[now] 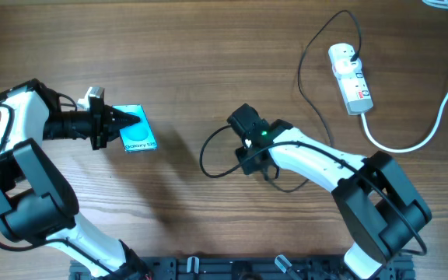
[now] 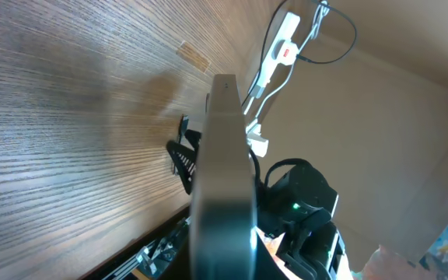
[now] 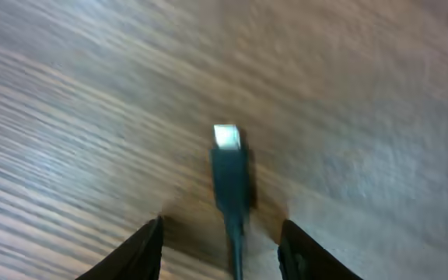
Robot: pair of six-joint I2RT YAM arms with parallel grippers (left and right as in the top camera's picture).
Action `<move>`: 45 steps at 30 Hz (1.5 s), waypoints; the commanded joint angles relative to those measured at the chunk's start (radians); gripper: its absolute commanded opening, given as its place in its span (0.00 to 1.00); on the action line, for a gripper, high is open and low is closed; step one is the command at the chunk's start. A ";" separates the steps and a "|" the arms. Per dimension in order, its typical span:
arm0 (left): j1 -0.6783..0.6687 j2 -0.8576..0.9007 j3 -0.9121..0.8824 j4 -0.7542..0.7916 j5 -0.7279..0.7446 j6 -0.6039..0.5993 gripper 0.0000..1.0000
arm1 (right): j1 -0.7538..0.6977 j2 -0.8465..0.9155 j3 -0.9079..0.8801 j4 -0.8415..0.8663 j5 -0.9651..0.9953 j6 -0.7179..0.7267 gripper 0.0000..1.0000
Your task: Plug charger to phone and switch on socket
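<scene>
Right wrist cam, blurred: the charger [image 3: 231, 194] lies on the wood table [image 3: 379, 93], a thin black lead with a stubby black plug body and a pale metal connector tip [image 3: 226, 137] pointing away from the lens. The right gripper [image 3: 222, 229] straddles it with fingers [image 3: 140, 250] spread, one on each side of the lead, and a gap shows on both sides, so no contact. Left wrist cam: the phone [image 2: 224, 187] fills the centre edge-on as a thin dark slab. Overhead: the left gripper [image 1: 124, 122] is clamped on the phone's left end, fingertips pressed onto it. The screen faces up, teal-blue with a light oval and dark text along one end. I can't tell if the phone rests on the table or sits just above it. The left arm [image 1: 22, 117] comes in from the left edge, wrist pointing right. The right arm [image 1: 317, 159] reaches from bottom right to mid-table, green LED [image 1: 264, 134] lit at the wrist, gripper aimed down at the table. The phone and that gripper are well apart. The charger starts beneath the right gripper, passes under the forearm, then climbs to the far right and into the far end of the socket [image 1: 350, 79]. That is a short white strip with a rounded end and red marks. A thick white cord [image 1: 434, 117] leaves its near end and sweeps right, off the top edge.
</scene>
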 commanded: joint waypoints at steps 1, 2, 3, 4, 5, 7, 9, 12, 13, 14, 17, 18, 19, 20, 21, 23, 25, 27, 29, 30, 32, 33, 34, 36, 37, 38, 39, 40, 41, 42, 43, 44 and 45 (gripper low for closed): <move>0.000 -0.008 0.006 -0.004 0.021 0.019 0.04 | 0.002 0.018 -0.021 0.024 -0.021 -0.050 0.49; 0.000 -0.008 0.006 -0.003 0.021 0.019 0.04 | 0.001 0.018 -0.021 0.029 -0.009 -0.049 0.49; 0.000 -0.008 0.006 -0.003 0.021 0.019 0.04 | 0.001 0.018 -0.021 0.033 0.002 -0.048 0.49; 0.000 -0.008 0.006 0.001 0.021 0.019 0.04 | 0.001 0.018 -0.021 0.040 0.002 -0.051 0.48; 0.000 -0.008 0.006 0.003 0.021 0.019 0.04 | 0.001 0.018 -0.021 0.042 0.001 -0.066 0.45; 0.000 -0.008 0.006 0.003 0.021 0.019 0.04 | 0.001 0.018 -0.021 0.038 -0.003 -0.082 0.39; 0.000 -0.008 0.006 0.003 0.021 0.019 0.04 | 0.001 0.018 -0.023 0.036 -0.010 -0.102 0.29; 0.000 -0.008 0.006 0.005 0.021 0.019 0.04 | 0.001 0.019 -0.024 0.039 -0.002 -0.103 0.20; 0.000 -0.008 0.006 0.008 0.021 0.019 0.04 | 0.001 0.019 -0.024 0.040 -0.003 -0.103 0.20; 0.000 -0.008 0.006 0.011 0.021 0.019 0.04 | 0.001 0.019 -0.024 0.040 -0.002 -0.103 0.21; 0.000 -0.008 0.006 0.011 0.021 0.019 0.04 | 0.001 0.019 -0.024 0.035 -0.003 -0.103 0.25; 0.000 -0.008 0.006 0.011 0.021 0.019 0.04 | 0.001 0.019 -0.024 0.033 -0.003 -0.103 0.29; 0.000 -0.008 0.006 0.012 0.021 0.019 0.04 | 0.001 0.019 -0.024 0.030 -0.003 -0.103 0.33; 0.000 -0.008 0.006 0.015 0.021 0.019 0.04 | 0.001 0.019 -0.024 0.027 -0.003 -0.103 0.34; 0.000 -0.008 0.006 0.018 0.021 0.019 0.04 | 0.001 0.019 -0.024 0.024 -0.003 -0.103 0.35; 0.000 -0.008 0.006 0.019 0.021 0.019 0.04 | 0.001 0.019 -0.024 0.014 -0.002 -0.102 0.41; 0.000 -0.008 0.006 0.019 0.021 0.019 0.04 | 0.001 0.019 -0.024 0.002 -0.002 -0.102 0.42; 0.000 -0.008 0.006 0.019 0.021 0.019 0.04 | 0.001 0.019 -0.024 0.011 0.029 -0.102 0.35; 0.000 -0.008 0.006 0.019 0.021 0.019 0.04 | 0.001 0.019 -0.024 0.019 0.066 -0.103 0.32; 0.000 -0.008 0.006 0.019 0.021 0.019 0.04 | 0.001 0.019 -0.024 0.026 0.069 -0.107 0.32; 0.000 -0.008 0.006 0.020 0.021 0.019 0.04 | 0.001 0.019 -0.024 0.036 0.015 -0.140 0.28; 0.000 -0.008 0.006 0.023 0.021 0.019 0.04 | 0.001 0.019 -0.024 0.040 -0.005 -0.141 0.28; 0.000 -0.008 0.006 0.027 0.021 0.019 0.04 | 0.001 0.019 -0.024 0.044 -0.023 -0.140 0.27; 0.000 -0.008 0.006 0.034 0.021 0.019 0.04 | 0.001 0.019 -0.024 0.055 -0.029 -0.147 0.27; 0.000 -0.008 0.006 0.034 0.021 0.019 0.04 | 0.001 0.019 -0.024 0.057 -0.028 -0.161 0.25; 0.000 -0.008 0.006 0.035 0.021 0.019 0.04 | 0.001 0.019 -0.024 0.057 -0.025 -0.172 0.25; 0.000 -0.008 0.006 0.042 0.021 0.019 0.04 | 0.001 0.019 -0.024 0.057 -0.024 -0.181 0.25; 0.000 -0.008 0.006 0.045 0.021 0.019 0.04 | 0.001 0.019 -0.024 0.057 -0.017 -0.180 0.24; 0.000 -0.008 0.006 0.045 0.021 0.019 0.04 | 0.001 0.019 -0.024 0.058 -0.002 -0.180 0.22; 0.000 -0.008 0.006 0.045 0.021 0.019 0.04 | 0.001 0.019 -0.024 0.057 0.002 -0.181 0.18; 0.000 -0.008 0.006 0.045 0.021 0.019 0.04 | 0.001 0.019 -0.024 0.055 0.001 -0.180 0.16; 0.000 -0.008 0.006 0.044 0.021 0.019 0.04 | 0.001 0.019 -0.024 0.054 0.000 -0.180 0.15; 0.000 -0.008 0.006 0.045 0.025 0.019 0.04 | 0.001 0.019 -0.024 0.053 0.000 -0.180 0.15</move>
